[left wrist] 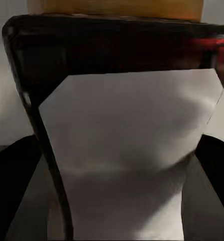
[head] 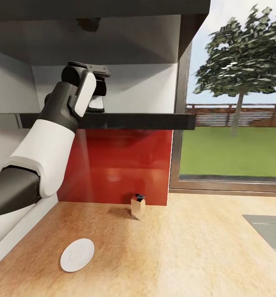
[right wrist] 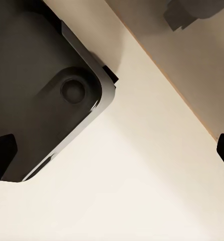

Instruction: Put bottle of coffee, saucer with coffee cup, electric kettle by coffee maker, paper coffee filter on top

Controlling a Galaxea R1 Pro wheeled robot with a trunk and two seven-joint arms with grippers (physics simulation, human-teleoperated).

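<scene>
My left arm reaches up to the kitchen shelf [head: 146,121], a thin dark board on the wall. There my left gripper [head: 97,99] is shut on the bottle of coffee [head: 98,104], of which just a bit of white label peeks out below the wrist. Close up, the bottle of coffee [left wrist: 127,145] shows its white label, dark shoulder and yellow cap, with a dark finger [left wrist: 11,186] on each side of its waist. The white saucer [head: 77,255] lies on the wood-grain kitchen countertop [head: 175,255] at the front left. My right gripper [right wrist: 112,155] is open with nothing in it, over a pale floor.
A small tan box with a dark top [head: 138,207] stands on the counter against the red backsplash [head: 117,165]. A grey inset panel [head: 270,233] sits at the counter's right. A dark wall cabinet [head: 101,10] hangs above the shelf, and a window [head: 237,103] is at right.
</scene>
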